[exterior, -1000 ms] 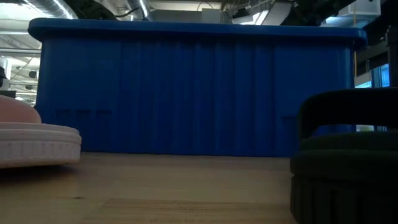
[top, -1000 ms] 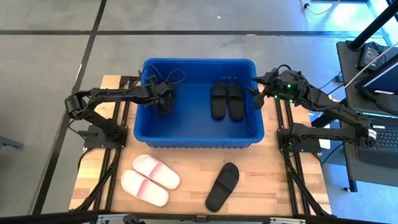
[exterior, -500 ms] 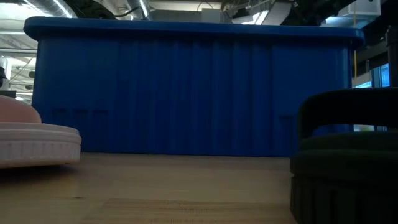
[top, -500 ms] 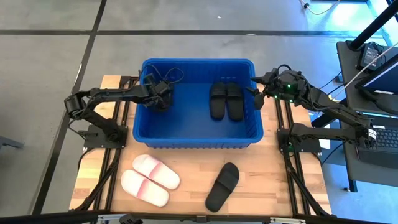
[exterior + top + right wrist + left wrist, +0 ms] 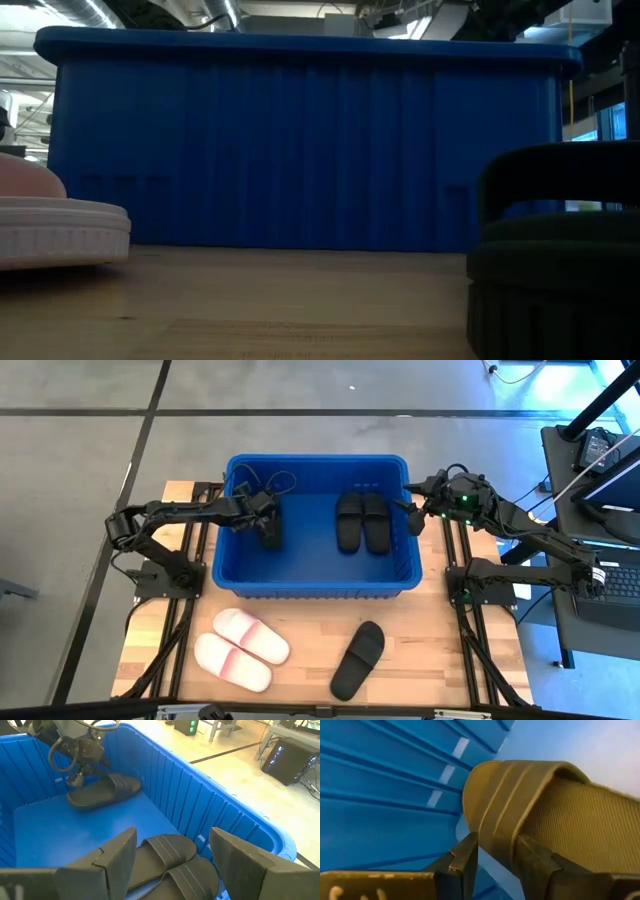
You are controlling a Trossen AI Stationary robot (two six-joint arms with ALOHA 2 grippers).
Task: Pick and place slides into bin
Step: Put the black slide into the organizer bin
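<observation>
— Where to look for the left gripper (image 5: 496, 862)?

— Down inside the bin (image 5: 318, 459), toward its left end, low over the floor.

— Holding anything?

— Parted on either side of the edge of a black sandal (image 5: 105, 790), one finger (image 5: 465, 862) to each side. Hard to say whether touching. Lying flat on the bin floor, that sandal, close to the left wall.

— And the right gripper (image 5: 172, 834)?

— Over the bin's right rim, partly open, with nothing between the fingers. Looking down on a pair of black sandals (image 5: 362, 522), side by side in the right half of the bin, touching along their length, well apart from the single one.

— Anything outside the bin?

— On the wooden table (image 5: 440, 660), in front of the bin: two white sandals (image 5: 250, 637) with pale pink straps toward the left, next to each other and slanted; toward the right, a lone black sandal (image 5: 358, 660), also slanted. Clear of the bin wall, all three.

— From the low camera?

— Just the bin's ribbed front wall, with part of a white sandal at one side and part of the lone black one at the other.
</observation>
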